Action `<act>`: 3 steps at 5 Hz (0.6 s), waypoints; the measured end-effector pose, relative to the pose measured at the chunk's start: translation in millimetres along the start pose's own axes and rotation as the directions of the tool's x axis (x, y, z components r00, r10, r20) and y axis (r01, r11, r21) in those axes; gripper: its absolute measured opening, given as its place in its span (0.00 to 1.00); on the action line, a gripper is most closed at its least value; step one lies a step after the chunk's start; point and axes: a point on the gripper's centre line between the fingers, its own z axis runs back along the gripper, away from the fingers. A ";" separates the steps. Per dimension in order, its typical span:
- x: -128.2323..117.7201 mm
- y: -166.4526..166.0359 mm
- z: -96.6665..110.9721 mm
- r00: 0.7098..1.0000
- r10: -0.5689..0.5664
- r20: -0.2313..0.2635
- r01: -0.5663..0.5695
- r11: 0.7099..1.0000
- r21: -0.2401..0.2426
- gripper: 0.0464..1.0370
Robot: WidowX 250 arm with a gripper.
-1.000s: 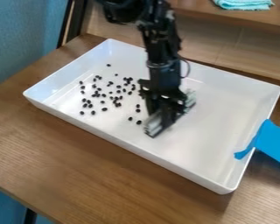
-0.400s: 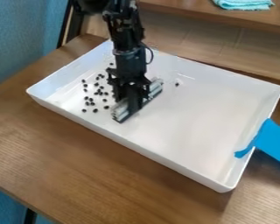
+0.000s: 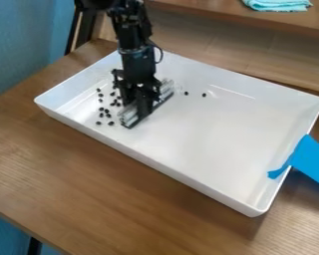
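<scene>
The black gripper [image 3: 143,105] hangs down in the left part of the white tray [image 3: 209,187]. At its lower end is a long pale bar-like piece [image 3: 129,115], low against the tray floor and lying slantwise; whether it is held or attached cannot be told. Small black beans [image 3: 108,115] lie scattered just left of this piece, some close against it. Two single beans [image 3: 204,94] lie apart, to the right of the gripper near the tray's back side. The arm hides part of the tray floor behind it.
Blue tape [image 3: 308,160] is stuck over the tray's right wall. The tray stands on a brown wooden table [image 3: 102,184]. Behind it is a raised wooden shelf [image 3: 209,11] with a folded turquoise cloth [image 3: 278,4]. A blue wall [image 3: 22,45] rises at the left.
The gripper and the pale piece have moved left across the tray. The beans are now bunched at the left, with two left behind on the right. The tray has shifted slightly right.
</scene>
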 end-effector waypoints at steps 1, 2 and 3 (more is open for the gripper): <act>0.1 9.0 0.2 1.000 -0.001 -0.001 0.002 1.000 0.023 0.35; -2.7 21.7 1.6 1.000 0.009 -0.001 -0.009 0.999 0.031 0.35; -7.6 48.2 3.9 0.999 0.031 -0.006 -0.031 0.999 0.036 0.35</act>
